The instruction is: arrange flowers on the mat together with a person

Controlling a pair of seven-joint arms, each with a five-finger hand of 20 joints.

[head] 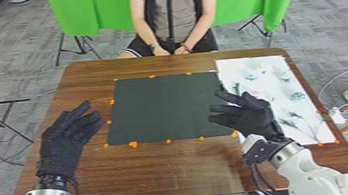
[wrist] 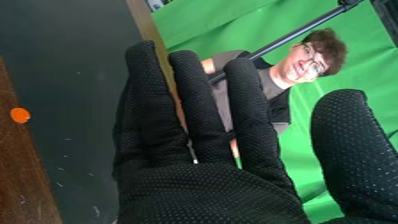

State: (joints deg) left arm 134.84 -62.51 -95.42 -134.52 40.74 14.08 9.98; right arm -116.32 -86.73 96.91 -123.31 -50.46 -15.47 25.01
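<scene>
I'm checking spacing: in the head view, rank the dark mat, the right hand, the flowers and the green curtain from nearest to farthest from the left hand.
From the left hand:
1. Dark mat, just to its right.
2. Right hand, across the mat.
3. Flowers, on the white sheet at the right.
4. Green curtain, beyond the table.
</scene>
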